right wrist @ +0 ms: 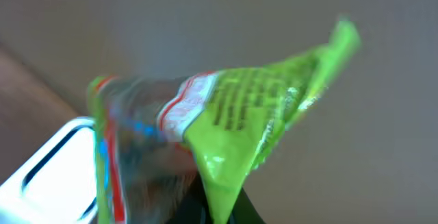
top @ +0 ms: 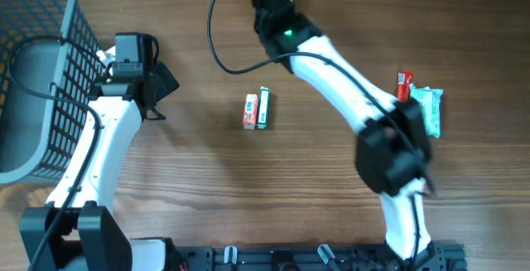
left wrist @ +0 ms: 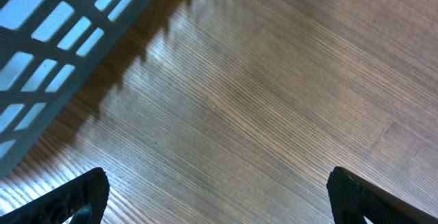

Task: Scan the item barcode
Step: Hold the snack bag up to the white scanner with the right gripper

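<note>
Table [top: 207, 180]: brown wood, grain showing.
Far left: a grey mesh basket [top: 70, 72] stands on it.
Centre: orange box [top: 250, 111] and green box [top: 263, 108], side by side.
Right: red packet [top: 404, 84] beside pale green pouch [top: 431, 109].

Basket and 4 small goods laid out on a wooden table [top: 207, 188]

A grey mesh basket [top: 79, 47] is set at the left edge of the table, and its shadow is cast on the wood beside it. 1 orange box [top: 250, 111] and 1 green box [top: 263, 108] are laid just beside each other near the middle. 1 red packet [top: 404, 84] and 1 teal packet [top: 431, 109] are seen together at the right, partly hidden.
</note>
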Action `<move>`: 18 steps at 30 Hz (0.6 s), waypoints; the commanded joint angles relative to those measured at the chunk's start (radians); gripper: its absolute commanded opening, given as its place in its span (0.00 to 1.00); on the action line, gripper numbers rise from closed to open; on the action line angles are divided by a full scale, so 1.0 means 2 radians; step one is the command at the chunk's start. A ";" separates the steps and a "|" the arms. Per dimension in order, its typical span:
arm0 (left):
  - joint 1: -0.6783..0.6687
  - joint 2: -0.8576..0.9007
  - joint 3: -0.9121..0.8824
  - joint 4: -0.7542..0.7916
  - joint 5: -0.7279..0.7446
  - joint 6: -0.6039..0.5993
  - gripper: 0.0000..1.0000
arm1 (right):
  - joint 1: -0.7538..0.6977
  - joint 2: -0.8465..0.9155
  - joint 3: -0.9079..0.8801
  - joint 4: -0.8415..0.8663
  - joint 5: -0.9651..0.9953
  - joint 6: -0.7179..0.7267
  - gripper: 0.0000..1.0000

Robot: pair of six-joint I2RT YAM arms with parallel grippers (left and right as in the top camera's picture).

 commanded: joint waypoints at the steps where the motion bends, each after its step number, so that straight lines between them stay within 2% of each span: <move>1: 0.002 0.002 0.000 0.001 -0.006 0.004 1.00 | -0.007 0.057 0.015 0.125 0.037 -0.115 0.04; 5: 0.002 0.002 0.000 0.001 -0.006 0.004 1.00 | -0.012 0.115 0.015 0.291 0.031 -0.218 0.04; 9: 0.002 0.002 0.000 0.001 -0.006 0.004 1.00 | -0.020 0.147 0.015 0.354 0.009 -0.240 0.04; 13: 0.002 0.002 0.000 0.001 -0.006 0.004 1.00 | -0.024 0.165 0.015 0.356 0.011 -0.160 0.04; 15: 0.002 0.002 0.000 0.001 -0.006 0.004 1.00 | -0.024 0.169 0.015 0.326 0.010 -0.083 0.04; 18: 0.002 0.002 0.000 0.001 -0.006 0.004 1.00 | -0.023 0.169 0.015 0.279 0.010 -0.013 0.04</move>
